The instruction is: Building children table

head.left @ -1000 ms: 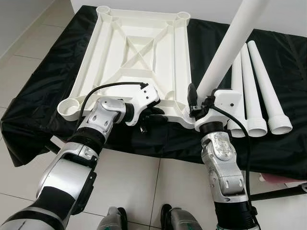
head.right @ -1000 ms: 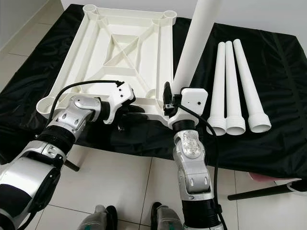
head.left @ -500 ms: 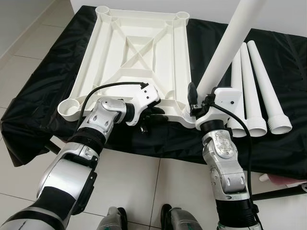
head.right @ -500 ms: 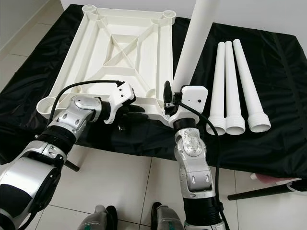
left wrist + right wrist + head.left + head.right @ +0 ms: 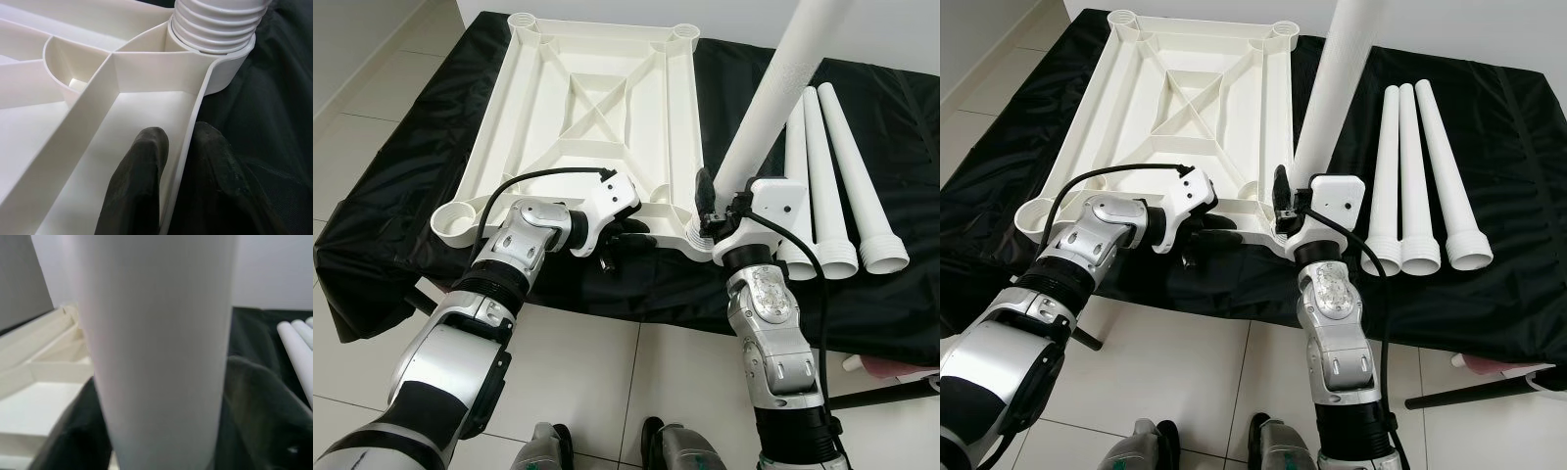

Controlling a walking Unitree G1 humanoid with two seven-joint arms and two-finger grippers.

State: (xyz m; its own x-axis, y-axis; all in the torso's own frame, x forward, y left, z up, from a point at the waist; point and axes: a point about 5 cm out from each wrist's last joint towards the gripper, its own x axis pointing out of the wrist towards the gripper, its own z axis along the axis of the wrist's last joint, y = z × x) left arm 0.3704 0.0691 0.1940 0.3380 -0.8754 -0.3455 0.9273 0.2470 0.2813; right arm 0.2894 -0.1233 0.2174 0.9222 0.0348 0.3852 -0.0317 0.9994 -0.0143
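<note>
The tabletop (image 5: 597, 108) is laid upside down on a black cloth (image 5: 401, 186), ribs facing up. Its near edge is pinched by the left gripper (image 5: 178, 161): one finger (image 5: 139, 181) is set inside the rim, the other outside on the cloth side, so the gripper is clamped on the rim wall. Just beyond those fingertips, the corner socket (image 5: 220, 73) is seen with the threaded end of a leg (image 5: 773, 108) sitting in it. That leg is gripped near its base by the right gripper (image 5: 720, 211), fingers wrapped on both sides of the tube, and it's held tilted, leaning up and away from the gripper toward the wall. Off to the right gripper's outer side, three spare legs (image 5: 827, 176) are lined up side by side on the cloth, threaded ends toward the robot, close to the wrist but not touched.
</note>
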